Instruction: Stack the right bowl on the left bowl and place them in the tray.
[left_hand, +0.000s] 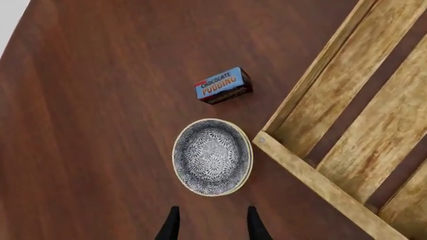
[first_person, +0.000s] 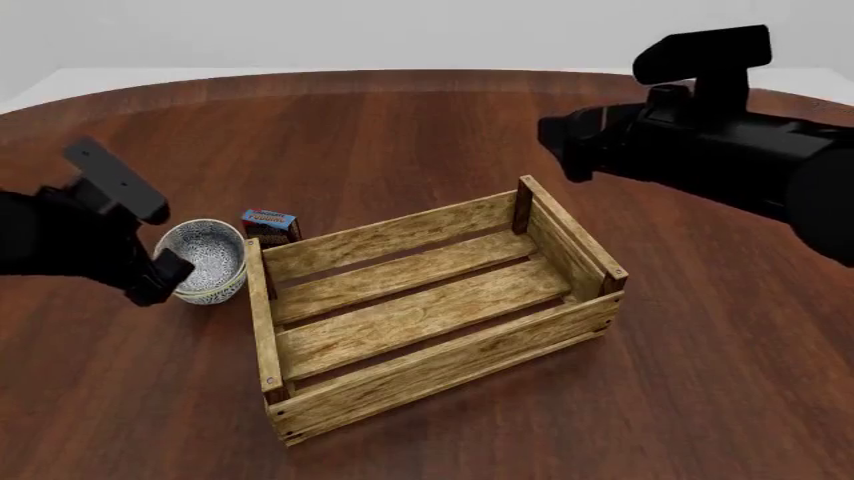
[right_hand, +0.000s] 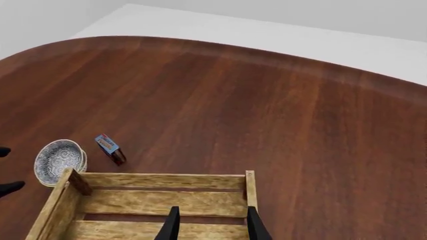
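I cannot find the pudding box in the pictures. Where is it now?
In the front view the pudding box lies on the table left of centre, between the bowl and the tray's far left corner.

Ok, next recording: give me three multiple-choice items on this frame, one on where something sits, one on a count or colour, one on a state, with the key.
1. Where is the pudding box?
A. Inside the tray
B. On the table beside the bowl, outside the tray
C. Held by the right hand

2. How many bowl rims show in the front view?
A. One
B. Three
C. Four

3. What does the tray hold?
A. A stack of bowls
B. The pudding box
C. Nothing visible, only bare slats

Key: 1 B, the box lies on the table next to the bowl, outside the tray's corner. 2 A, a single patterned rim shows by the left hand; whether it is one bowl or a nested pair cannot be told. 3 C, the front view shows only slats, and the right hand above the tray is open and holds nothing.
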